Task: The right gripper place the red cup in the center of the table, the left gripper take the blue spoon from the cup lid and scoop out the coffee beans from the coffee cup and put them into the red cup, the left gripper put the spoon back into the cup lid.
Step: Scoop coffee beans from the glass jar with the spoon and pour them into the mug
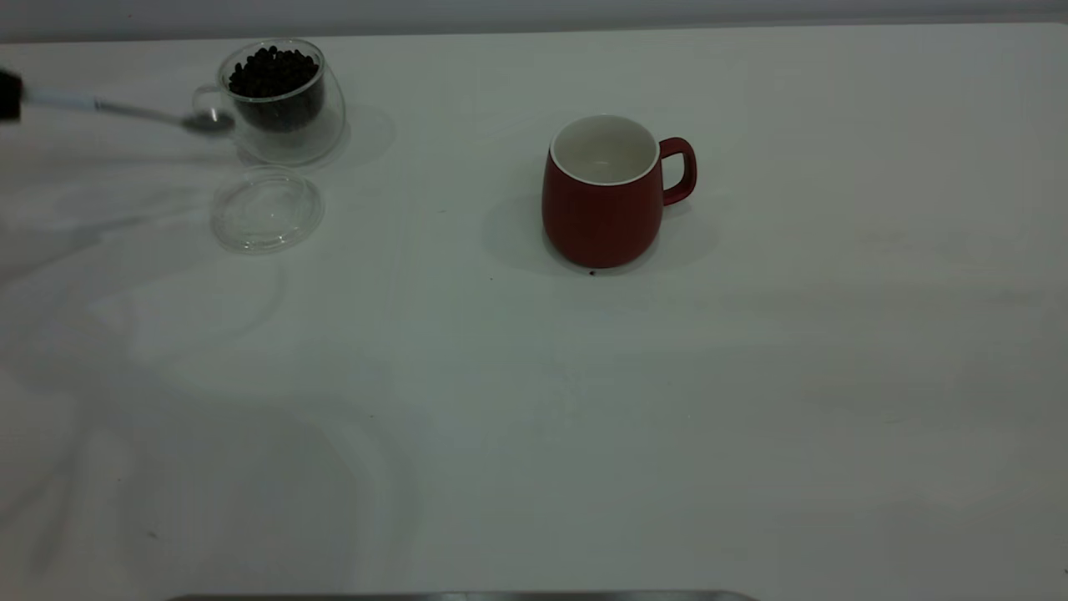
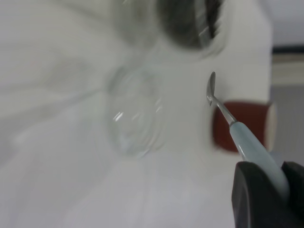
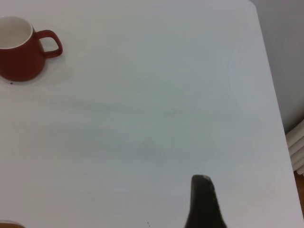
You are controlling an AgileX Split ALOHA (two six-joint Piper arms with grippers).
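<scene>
Blue spoon: the small teaspoon with a pale light-blue handle and shiny metal stem and bowl (image 1: 125, 109) is held in the air at the far left of the exterior view, lying nearly level, its bowl just beside the near-left wall of the glass cup.
Left pincer: the black, elongated left pincer (image 1: 8, 94) shows only at the left edge of the exterior view; in the left wrist view it (image 2: 266, 190) is clenched on the light-blue handle of the spoon (image 2: 247, 142), whose metal stem and bowl reach away from it.
Spoon bowl: no beans are visible in it.
Coffee cup: the clear double-walled glass cup with a clear handle (image 1: 284, 104) stands at the far left of the white desk (image 1: 584, 401), the spoon's bowl close to its handle side.
Coffee beans: a heap of small dark, almost black beans (image 1: 274, 73) fills the inner part of the glass cup.
Cup lid: the small round, shallow, clear glass disc (image 1: 267, 209) lies flat on the desk just in front of the glass cup, below the spoon and apart from it.
Red cup: the rounded dark-red ceramic mug with white inside (image 1: 607, 192) stands upright near the desk's middle, handle toward the right, well apart from the spoon and the left pincer; nothing is visible inside it.
Right pincer: only one black fingertip of the right pincer (image 3: 204, 204) shows in the right wrist view, over bare desk and well apart from the red mug; I cannot tell how its fingers are set.
</scene>
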